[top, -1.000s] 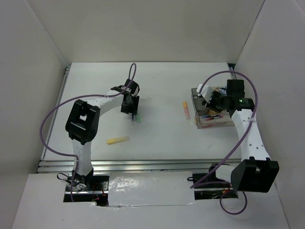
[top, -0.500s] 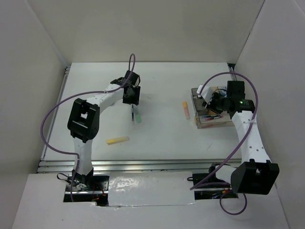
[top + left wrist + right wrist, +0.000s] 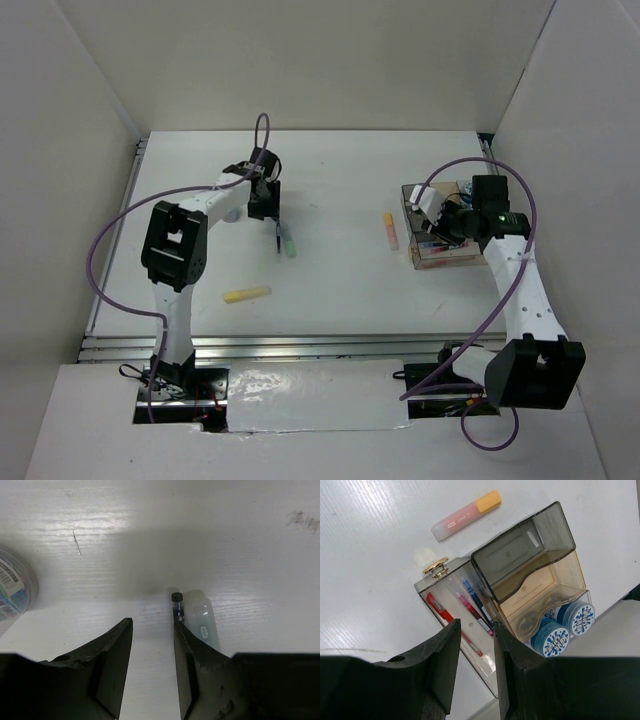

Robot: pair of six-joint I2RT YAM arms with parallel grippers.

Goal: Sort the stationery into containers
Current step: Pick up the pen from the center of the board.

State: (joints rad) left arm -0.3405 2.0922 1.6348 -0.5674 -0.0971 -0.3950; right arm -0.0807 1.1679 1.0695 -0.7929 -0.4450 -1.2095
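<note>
My left gripper [image 3: 264, 212] [image 3: 152, 632] is open and empty, low over the table. Just beyond its right finger lie a green highlighter [image 3: 289, 244] [image 3: 201, 619] and a thin dark-blue pen [image 3: 278, 236] [image 3: 177, 607], side by side. My right gripper [image 3: 443, 229] [image 3: 476, 630] is open and empty above the brownish clear container [image 3: 452, 252] [image 3: 540, 575]. The container holds red, pink and blue pens [image 3: 470, 611] and blue tape rolls [image 3: 561, 629]. An orange highlighter [image 3: 390, 231] [image 3: 465, 515] lies just left of the container. A yellow highlighter [image 3: 247, 294] lies at the front left.
A clear round tub of small colourful items lies left of the left gripper. A small gold clip [image 3: 435, 568] sits at the container's corner. White walls enclose the table on three sides. A metal rail [image 3: 300, 346] runs along the near edge.
My left gripper has moved slightly towards the far side of the table, still close to the green highlighter and pen. My right gripper has shifted slightly over the container.
</note>
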